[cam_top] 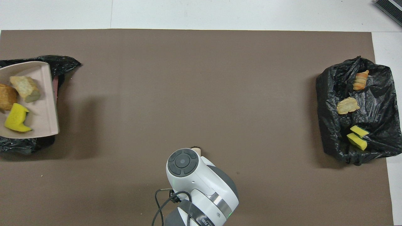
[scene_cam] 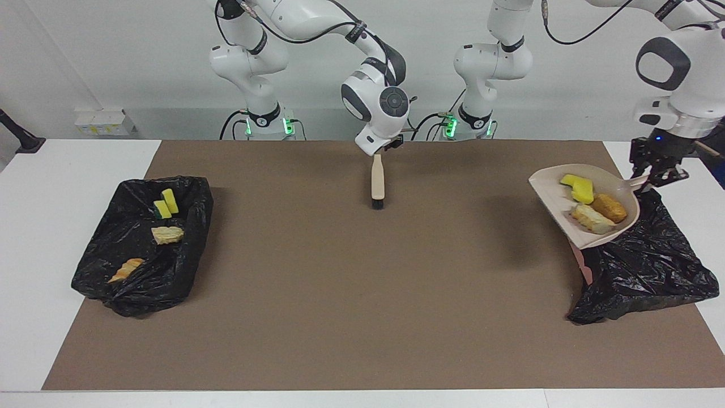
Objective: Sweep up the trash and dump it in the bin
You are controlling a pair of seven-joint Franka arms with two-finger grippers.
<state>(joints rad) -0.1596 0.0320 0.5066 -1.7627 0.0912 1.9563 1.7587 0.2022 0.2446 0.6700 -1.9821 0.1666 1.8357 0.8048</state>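
1. Beige dustpan [scene_cam: 552, 182] is up in the air over the black-bagged bin [scene_cam: 651, 266] at the left arm's end of the table [scene_cam: 34, 226], roughly 3 o'clock in the facing view.
2. My left hand [scene_cam: 660, 170] is clamped shut on the dustpan's handle, right at the 3 o'clock edge of that view.
3. Three bits of trash ride in the pan: a yellow sponge chunk [scene_cam: 578, 188] at 12 o'clock of the little pile, an orange-brown lump [scene_cam: 609, 208] at about 3, and a cream bread-like piece [scene_cam: 589, 219] at about 6. All three are bunched up and touching.
4. The other four pieces sit in the second black-bagged bin [scene_cam: 141, 289] at 9 o'clock, at the right arm's end: two yellow sponge chunks [scene_cam: 166, 204] side by side, a cream piece [scene_cam: 167, 234] below them, and an orange-tan piece [scene_cam: 126, 270] lowest in the facing view.
5. My right hand [scene_cam: 380, 148] is over the brown mat [scene_cam: 340, 311] at about 12 o'clock, at the top of the beige brush [scene_cam: 376, 181]. The brush lies flat on the mat, bristles toward the facing camera. Can't tell if that hand is gripping it or has let go.
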